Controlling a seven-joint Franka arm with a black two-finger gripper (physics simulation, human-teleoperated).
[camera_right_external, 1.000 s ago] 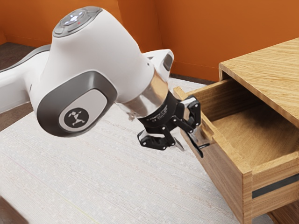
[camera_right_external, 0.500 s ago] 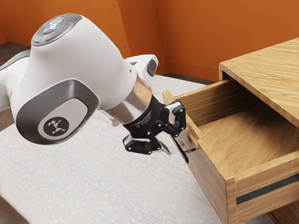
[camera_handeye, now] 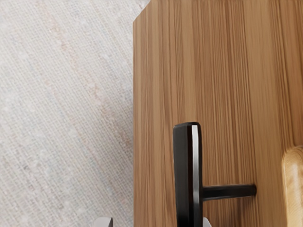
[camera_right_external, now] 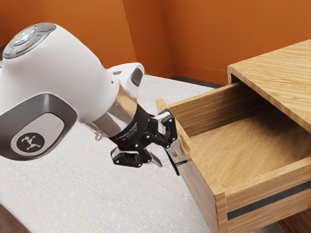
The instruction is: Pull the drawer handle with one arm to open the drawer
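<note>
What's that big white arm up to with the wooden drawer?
A robot arm is opening the drawer by its handle. The black gripper has the dark handle between its fingers, which stand apart; one seems hooked behind the bar rather than clamping it. The drawer stands well out of the wooden cabinet, and its inside looks bare.

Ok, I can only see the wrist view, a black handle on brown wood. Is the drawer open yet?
Observer: Yes, the drawer sticks far out of the cabinet.
Kid: Where's my gripper?
Observer: The gripper is at the handle on the drawer's front, and its jaws stand open.
Kid: What's behind the cabinet?
Observer: An orange wall.
</note>
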